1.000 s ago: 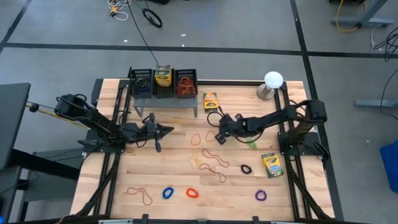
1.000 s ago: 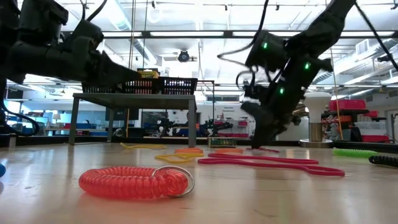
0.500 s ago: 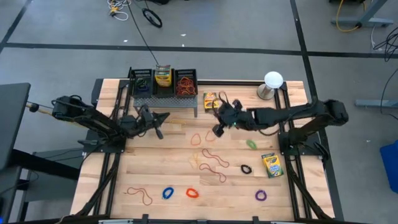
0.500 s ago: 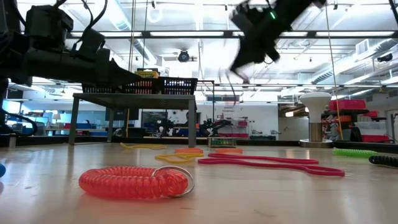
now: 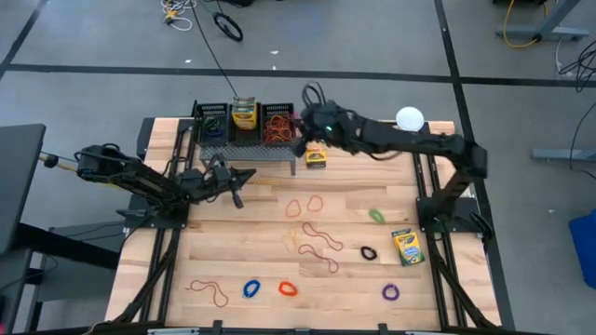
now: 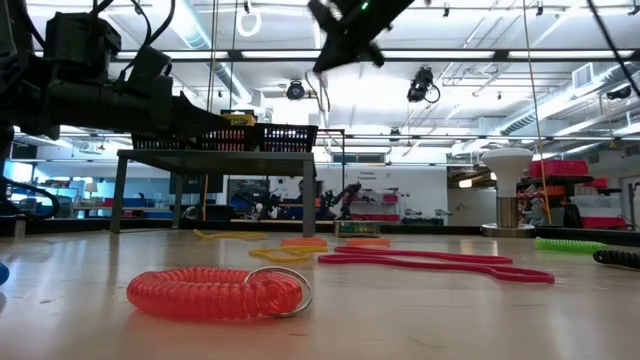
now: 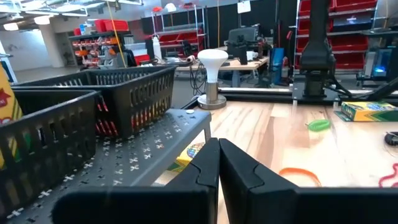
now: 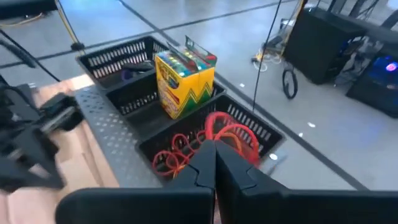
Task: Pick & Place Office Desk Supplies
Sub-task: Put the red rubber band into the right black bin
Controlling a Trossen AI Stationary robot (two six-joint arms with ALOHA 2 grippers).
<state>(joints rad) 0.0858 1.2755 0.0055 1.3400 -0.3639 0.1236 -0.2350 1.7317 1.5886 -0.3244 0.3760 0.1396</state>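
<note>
1. The left gripper (image 5: 244,177) hangs clenched and empty over the bench (image 5: 168,270), just in front of the metal shelf (image 5: 244,152) at the far edge.
2. Three black baskets sit on that shelf: the left basket (image 8: 119,57), a middle basket (image 8: 144,93) with an upright crayon box (image 8: 183,81), and the right basket (image 8: 242,127) full of red rubber bands (image 8: 217,134).
3. The right gripper (image 5: 303,119) is raised over the right basket, clenched; a red band seems to be pinched at its tips.
4. More bands (image 5: 317,244) lie scattered mid-bench.
5. Another crayon box (image 5: 405,247) lies near the right edge.
</note>
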